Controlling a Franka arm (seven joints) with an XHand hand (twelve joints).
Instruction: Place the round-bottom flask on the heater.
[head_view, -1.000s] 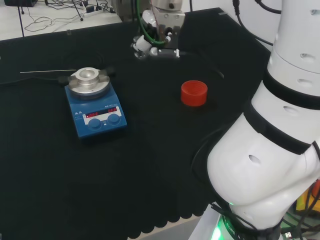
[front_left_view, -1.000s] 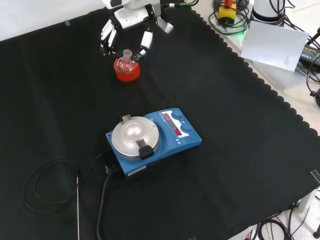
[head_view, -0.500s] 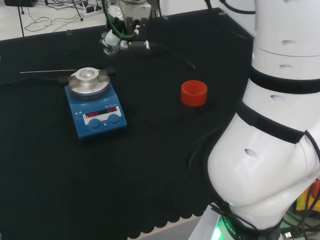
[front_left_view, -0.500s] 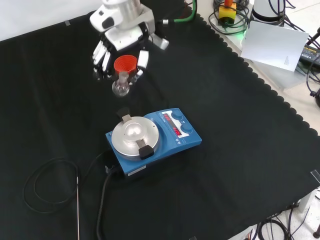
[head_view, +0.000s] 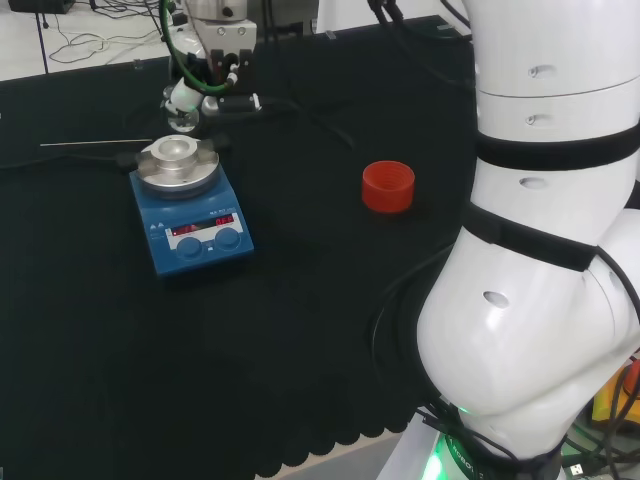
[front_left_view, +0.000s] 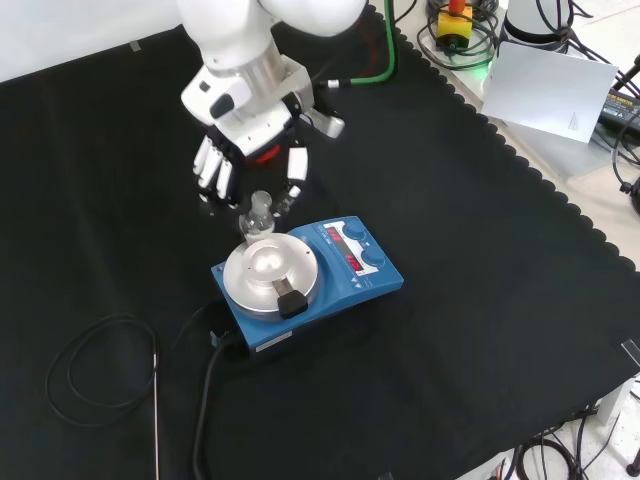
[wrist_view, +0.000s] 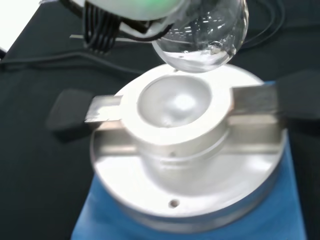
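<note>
A clear round-bottom flask (front_left_view: 257, 222) hangs by its neck from the hand (front_left_view: 250, 165), whose fingers are curled round it. The flask (head_view: 182, 120) is in the air just behind the heater in the head view. The heater (front_left_view: 330, 270) is a blue box with a round metal block (front_left_view: 270, 275) that has a bowl-shaped hollow on top. In the wrist view the flask's bulb (wrist_view: 202, 42) hangs a little above the hollow (wrist_view: 172, 105) and off toward its rim. The red ribbed stand (head_view: 388, 186) sits bare on the cloth, to the right of the heater in the head view.
A thin metal rod (front_left_view: 156, 410) and a coiled black cable (front_left_view: 90, 365) lie on the cloth at the left of the front view. The heater's cable (front_left_view: 205, 400) runs toward the cloth's near edge. The arm's white links (head_view: 540, 250) stand at the head view's right.
The hand has lifted the flask off the red stand and carried it across to the heater; it now hangs just above the edge of the metal block.
</note>
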